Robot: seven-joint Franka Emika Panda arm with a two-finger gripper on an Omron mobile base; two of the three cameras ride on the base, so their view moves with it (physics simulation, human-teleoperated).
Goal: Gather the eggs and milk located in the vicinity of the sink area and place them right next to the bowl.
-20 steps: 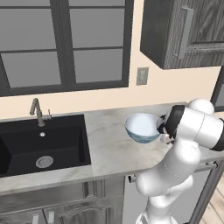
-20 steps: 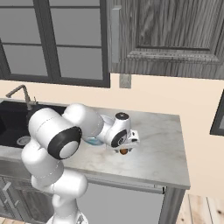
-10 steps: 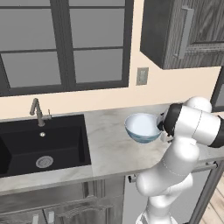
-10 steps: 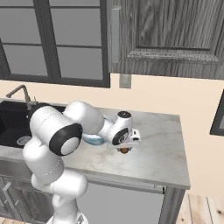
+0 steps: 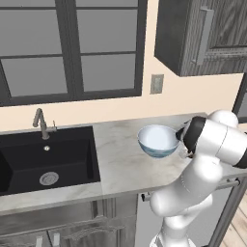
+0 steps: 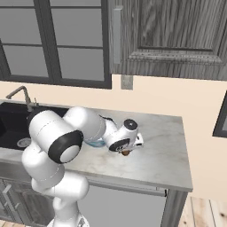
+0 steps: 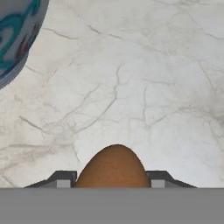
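counter (image 5: 120, 159): pale marbled stone, running across the middle of both base views, dark cabinet fronts below, dark-framed windows (image 5: 72, 48) above on the cream wall
wall outlet (image 6: 127, 82): sitting on the wall above the counter, upper centre of the right base view
upper cabinet (image 6: 177, 35): dark wood, hanging at upper right of the right base view
sink (image 5: 46, 159): black basin sitting at the left of the left base view, round metal drain at its bottom, slim faucet (image 5: 41, 123) rising behind it
bowl (image 5: 158, 140): sitting on the counter right of centre in the left base view, pale inside, blue-grey outside; showing as a curved rim at the upper left corner of the hand view (image 7: 17, 35)
arm: white, bending over the right part of the counter, wrist reaching down just right of the bowl
gripper (image 7: 113, 183): jaws partly closed, pinching a brown egg from both sides; grey fingertips (image 7: 63, 179) flanking it at the bottom centre of the hand view
brown egg (image 7: 113, 168): held between the fingers, hanging over bare marble near the bowl; peeking out as a small brown spot under the hand in the right base view (image 6: 126, 153)
contact with counter: cannot tell whether the egg is touching the stone or hanging just above it
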